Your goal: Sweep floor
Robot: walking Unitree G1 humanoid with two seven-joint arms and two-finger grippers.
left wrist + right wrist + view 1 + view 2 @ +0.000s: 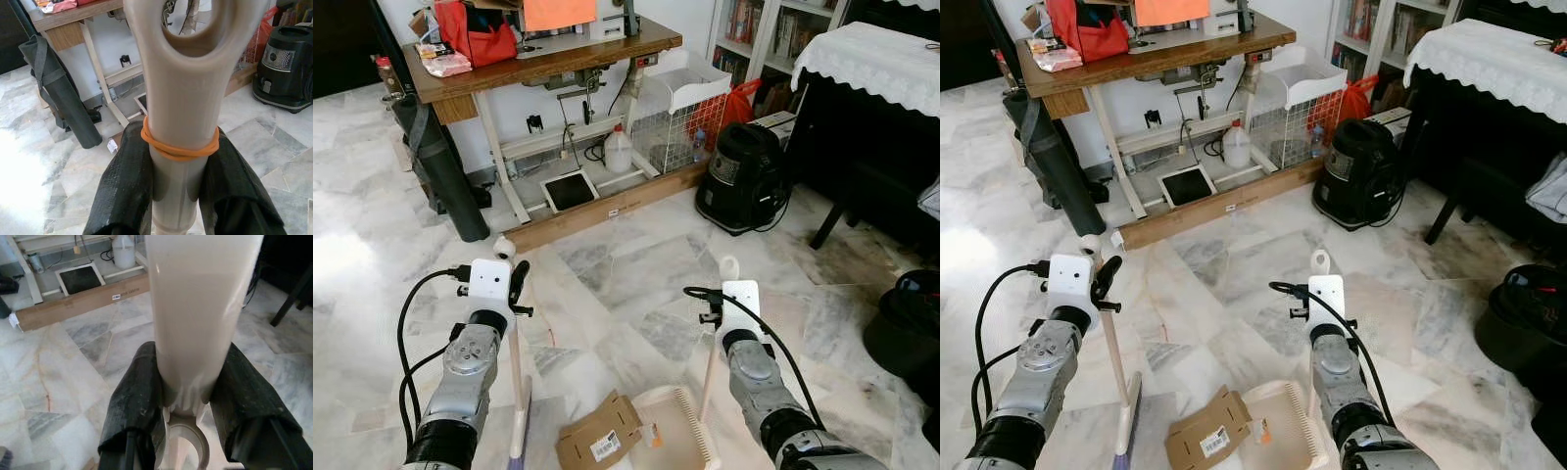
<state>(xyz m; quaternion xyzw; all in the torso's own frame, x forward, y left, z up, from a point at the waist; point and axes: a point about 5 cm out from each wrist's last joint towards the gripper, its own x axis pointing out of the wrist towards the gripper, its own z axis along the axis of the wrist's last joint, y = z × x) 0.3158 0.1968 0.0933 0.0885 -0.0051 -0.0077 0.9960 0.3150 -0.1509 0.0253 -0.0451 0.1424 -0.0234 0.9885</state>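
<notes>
My left gripper (516, 286) is shut on the beige broom handle (514, 362), just below its hanging loop; in the left wrist view the black fingers (124, 186) clamp the handle (181, 88) under an orange rubber band. The broom head (520, 443) rests on the marble floor by my left side. My right gripper (715, 311) is shut on the cream dustpan handle (708, 377), seen close in the right wrist view (195, 308). The dustpan (671, 431) sits on the floor in front of me. A flattened cardboard piece (599, 436) lies against its left edge.
Ahead stands a wooden sewing table (538, 61) with a long cardboard box (607, 208) at its foot. A black rolled mat (440, 166) leans at left. A wire basket (680, 127), a black vacuum cleaner (744, 176), a draped piano (871, 59) and a black bin (906, 323) crowd the right.
</notes>
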